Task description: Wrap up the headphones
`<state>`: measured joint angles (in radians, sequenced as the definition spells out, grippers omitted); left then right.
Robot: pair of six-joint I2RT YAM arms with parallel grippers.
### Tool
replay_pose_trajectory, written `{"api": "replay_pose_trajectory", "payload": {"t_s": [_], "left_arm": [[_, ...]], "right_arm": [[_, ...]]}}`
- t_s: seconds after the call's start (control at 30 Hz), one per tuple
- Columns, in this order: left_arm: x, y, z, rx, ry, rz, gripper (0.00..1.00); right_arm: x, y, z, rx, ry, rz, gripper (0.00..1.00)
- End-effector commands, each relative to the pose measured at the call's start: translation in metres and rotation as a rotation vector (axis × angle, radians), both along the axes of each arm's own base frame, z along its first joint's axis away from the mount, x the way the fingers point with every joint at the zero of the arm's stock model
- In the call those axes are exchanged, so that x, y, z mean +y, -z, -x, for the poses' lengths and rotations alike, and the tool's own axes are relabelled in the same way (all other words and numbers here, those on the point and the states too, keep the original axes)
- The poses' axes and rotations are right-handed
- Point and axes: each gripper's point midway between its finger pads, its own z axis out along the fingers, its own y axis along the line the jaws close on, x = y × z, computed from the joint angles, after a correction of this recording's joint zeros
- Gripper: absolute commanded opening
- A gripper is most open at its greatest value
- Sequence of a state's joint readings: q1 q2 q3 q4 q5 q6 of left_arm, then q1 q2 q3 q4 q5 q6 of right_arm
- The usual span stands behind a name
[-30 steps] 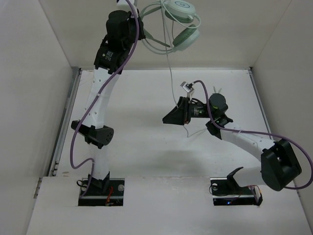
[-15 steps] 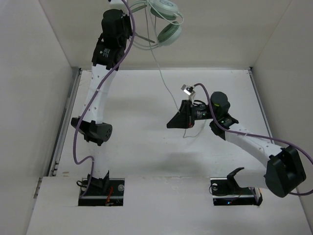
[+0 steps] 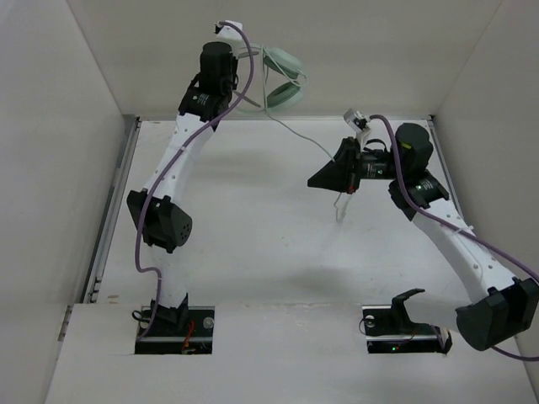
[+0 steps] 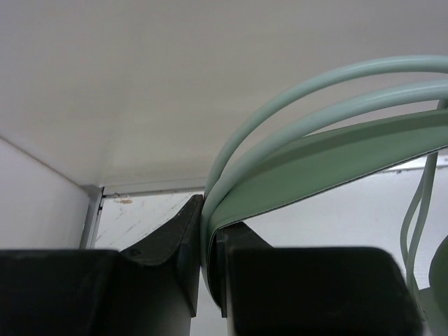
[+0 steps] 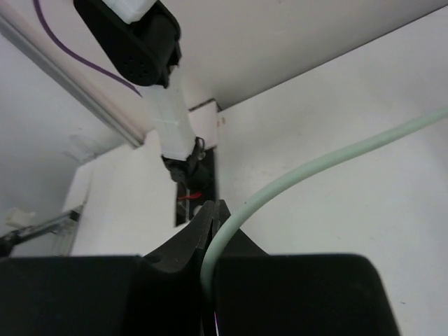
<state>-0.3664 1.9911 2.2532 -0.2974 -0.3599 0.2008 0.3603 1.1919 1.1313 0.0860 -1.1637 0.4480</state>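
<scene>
**Right arm has drawn the cable out to the right; left arm has brought the headphones lower**

Top view: since the earlier frame the right fingers have gone right and away from the arm bases. The headphones have dropped lower in front of the back wall. The left fingers hold them by the headband, up off the table, with the cups to the right of the grip. The cable slants from the cups down-right to the right fingers, fairly straight. A short loose end hangs below the pinch. So the headphones lie left of and beyond the right fingers, well apart, and the cable's long axis is that diagonal.

Left wrist view: the left fingers are narrow, clamped on the headband, which arcs up and right out of the grip. Thin cable strands show at the right edge.

Right wrist view: the right fingers are closed tight on the cable, which leaves the pinch and curves off to the right edge. The left arm is in the background.

Judgement: only the right arm is on the cable, so the wrap likely depends on it carrying that line back left and around the cups or band. The left arm just holds. The thin cable could slip through the pinch.
</scene>
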Motion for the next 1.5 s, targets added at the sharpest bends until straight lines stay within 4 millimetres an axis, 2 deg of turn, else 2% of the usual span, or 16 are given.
{"api": "replay_pose_trajectory", "payload": {"t_s": [0.0,0.2,0.37,0.43,0.53,0.6,0.7,0.8,0.9,1.03,1.17,1.23,1.37,1.47], "left_arm": [[-0.005,-0.097,0.036,-0.261,0.011,0.081,0.02],[-0.036,-0.051,0.039,-0.168,0.068,0.007,0.02],[-0.061,-0.024,0.049,-0.107,0.126,-0.027,0.02],[-0.071,-0.016,0.055,-0.087,0.154,-0.044,0.02],[-0.079,-0.006,0.062,-0.059,0.189,-0.061,0.02],[-0.083,0.002,0.067,-0.032,0.208,-0.069,0.02],[-0.09,0.014,0.076,0.001,0.24,-0.08,0.02],[-0.106,0.026,0.088,0.032,0.293,-0.095,0.02],[-0.126,0.035,0.101,0.057,0.35,-0.097,0.02],[-0.149,0.036,0.117,0.07,0.412,-0.081,0.02],[-0.17,0.026,0.139,0.069,0.492,-0.053,0.02],[-0.178,0.02,0.151,0.065,0.521,-0.038,0.02],[-0.187,-0.003,0.171,0.032,0.571,0.008,0.02],[-0.192,-0.023,0.184,0.008,0.605,0.053,0.02]], "right_arm": [[-0.007,-0.007,-0.001,-0.126,0.052,0.078,0.04],[-0.024,-0.027,-0.023,-0.35,0.175,0.236,0.07],[-0.044,-0.02,-0.045,-0.525,0.247,0.449,0.06],[-0.057,-0.02,-0.058,-0.612,0.302,0.538,0.05],[-0.075,-0.028,-0.073,-0.723,0.374,0.631,0.05],[-0.093,-0.035,-0.087,-0.819,0.431,0.727,0.04],[-0.12,-0.056,-0.115,-0.954,0.569,0.852,0.03],[-0.136,-0.092,-0.141,-1.051,0.754,0.855,0.03],[-0.139,-0.114,-0.157,-1.117,0.847,0.83,0.02],[-0.137,-0.124,-0.172,-1.149,0.906,0.814,0.02],[-0.134,-0.122,-0.193,-1.199,0.958,0.801,0.03],[-0.139,-0.11,-0.207,-1.217,0.973,0.844,0.03],[-0.169,-0.072,-0.238,-1.151,1.017,0.924,0.04],[-0.188,-0.046,-0.253,-1.055,1.036,0.94,0.04]]}}
